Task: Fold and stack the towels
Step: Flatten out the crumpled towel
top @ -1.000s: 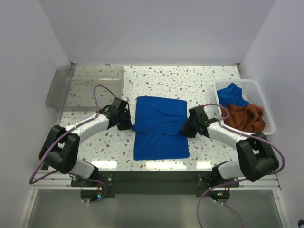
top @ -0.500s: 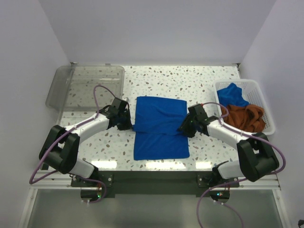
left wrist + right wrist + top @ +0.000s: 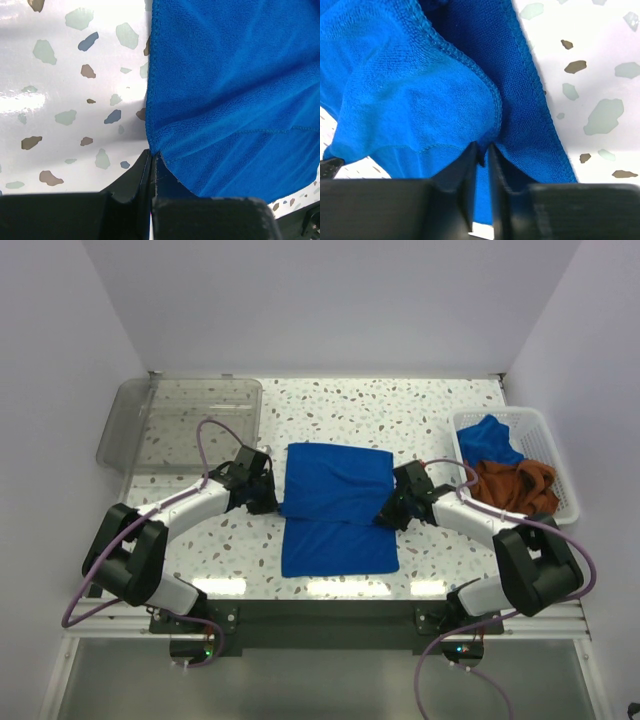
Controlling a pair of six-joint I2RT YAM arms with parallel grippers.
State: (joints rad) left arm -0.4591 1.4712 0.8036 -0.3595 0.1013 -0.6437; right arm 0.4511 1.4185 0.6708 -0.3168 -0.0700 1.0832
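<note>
Pinching the left edge of the blue towel [image 3: 235, 100], the left gripper [image 3: 151, 156] is closed on a tuck of cloth; the right gripper [image 3: 482, 147] is closed to a thin slit with the right hem caught in its jaws. The towel lies in the middle of the table [image 3: 430, 410], between the two grippers, long axis running near to far, both arms equally close. Each grip sits where the thicker far part meets the flat near part, so the fold likely turns on that line. More towels [image 3: 515, 488] wait in the basket [image 3: 556, 445] at the right
</note>
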